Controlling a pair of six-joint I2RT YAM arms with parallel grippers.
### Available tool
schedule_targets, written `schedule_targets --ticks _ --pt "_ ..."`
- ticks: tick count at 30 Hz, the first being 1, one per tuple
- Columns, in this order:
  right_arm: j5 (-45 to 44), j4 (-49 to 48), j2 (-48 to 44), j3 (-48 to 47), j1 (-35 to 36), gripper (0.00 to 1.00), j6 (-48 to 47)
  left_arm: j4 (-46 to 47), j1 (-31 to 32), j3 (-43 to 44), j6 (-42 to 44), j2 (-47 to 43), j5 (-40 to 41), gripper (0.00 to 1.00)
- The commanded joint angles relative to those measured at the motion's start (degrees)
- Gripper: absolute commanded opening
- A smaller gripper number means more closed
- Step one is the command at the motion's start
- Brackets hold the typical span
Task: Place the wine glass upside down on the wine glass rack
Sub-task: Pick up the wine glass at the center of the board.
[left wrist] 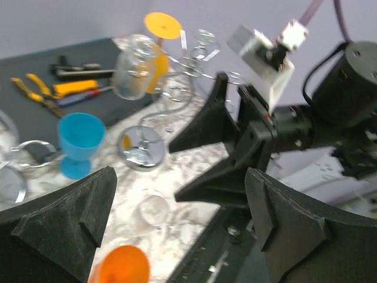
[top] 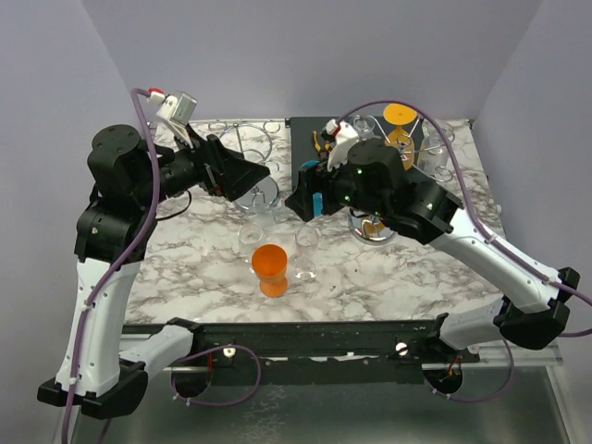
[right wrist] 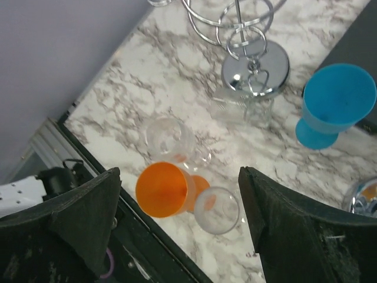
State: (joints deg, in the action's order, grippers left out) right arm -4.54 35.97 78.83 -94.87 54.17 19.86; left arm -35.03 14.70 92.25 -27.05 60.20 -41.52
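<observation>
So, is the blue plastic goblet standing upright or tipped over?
Upright: the blue plastic goblet stands on its foot on the marble table, with its open mouth facing up.

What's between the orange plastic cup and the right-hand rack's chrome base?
A clear wine glass sits roughly between them; the left wrist view shows it.

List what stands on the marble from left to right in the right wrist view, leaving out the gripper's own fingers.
Orange goblet → small clear glass right beside it → chrome rack base → blue goblet. The other clear glasses overlap these in left-right position, so they are left out.
</observation>
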Motion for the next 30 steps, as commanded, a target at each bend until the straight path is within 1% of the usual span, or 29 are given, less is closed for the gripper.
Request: schedule_targets --ticks 1,3,5,8,12,17,19,21,24,27,30 --pt "-9.9 2.9 -0.9 4.4 4.6 0.86 1.8 -6.0 -0.3 -2.0 12.9 -2.8 14.7 0.99" --pt "-12.0 4.1 0.7 6.0 6.5 0.83 2.8 -8.5 -0.3 -2.6 16.7 -2.7 20.6 0.99" --pt "-13.7 4.8 2.5 7.0 8.2 0.80 3.2 -11.0 -0.3 -2.9 19.5 -2.2 24.8 0.99" --pt "-16.0 6.2 3.9 6.7 9.4 0.76 3.4 -13.4 -0.3 -3.3 22.0 -1.1 29.1 0.99" --pt "-17.7 8.8 2.9 5.6 9.4 0.70 4.7 -13.7 -0.3 -5.5 23.4 -1.2 32.9 0.99" --pt "-19.0 14.8 2.8 3.1 9.4 0.60 8.1 -13.7 -0.3 -7.8 25.1 -0.1 33.7 0.98" --pt "-19.6 17.8 3.7 2.4 9.4 0.56 9.6 -13.7 -0.3 -8.1 26.1 0.6 33.5 0.96" --pt "-19.2 20.0 4.5 2.2 9.4 0.54 10.4 -13.8 -0.3 -8.9 28.0 0.8 33.2 0.93" --pt "-19.6 20.4 4.8 3.0 9.4 0.53 11.1 -13.8 -0.3 -11.6 31.0 0.3 32.3 0.89" --pt "-22.0 19.4 5.2 4.0 9.4 0.52 11.4 -13.8 -0.3 -14.7 31.1 -0.3 30.8 0.84" --pt "-22.2 17.7 5.6 6.3 9.4 0.51 12.0 -13.7 -0.3 -16.3 31.0 -0.7 28.4 0.80"
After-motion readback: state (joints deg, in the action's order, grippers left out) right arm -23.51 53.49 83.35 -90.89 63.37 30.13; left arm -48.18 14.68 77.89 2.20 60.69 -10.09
